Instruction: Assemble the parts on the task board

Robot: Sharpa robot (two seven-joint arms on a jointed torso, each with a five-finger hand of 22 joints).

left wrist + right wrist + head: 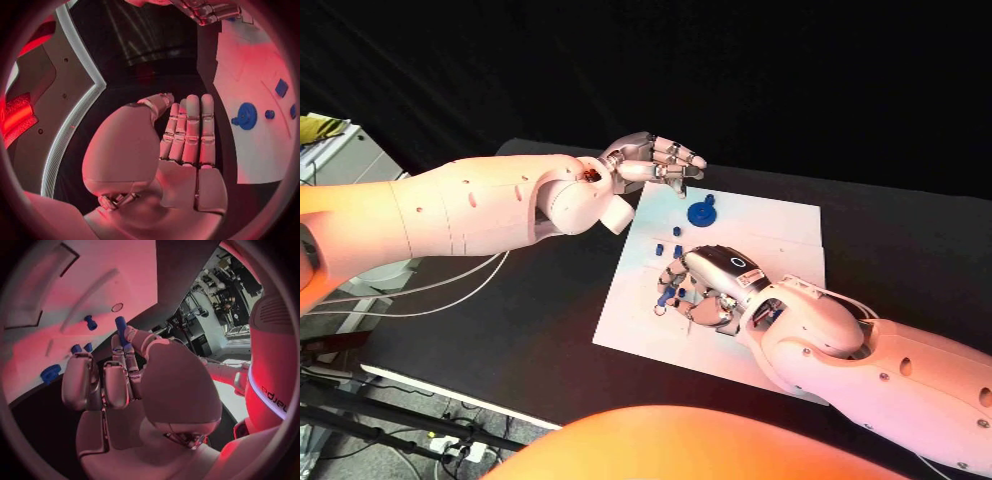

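- The task board, a flat white plate, lies in the middle of the black table; bare dark tabletop runs along its side next to the left arm and beyond its far edge
- The left hand hovers over the table just beside the board's far corner, fingers straight and close together, flat palm showing in the left wrist view; it holds nothing
- The right hand hovers over the board's near half, covering much of it, and pinches a slim blue peg between thumb and a fingertip, the peg's rounded end sticking up past the fingers
- A blue toothed gear with a short stub lies on the board's far part, in the open between the 2 hands
- Small blue pieces sit near the board's edge just ahead of the right hand's fingers; from the right wrist, a small blue knob-shaped piece stands on the board apart from the held peg
- The board's surface is smooth and matt, with shallow recesses and a small round hole
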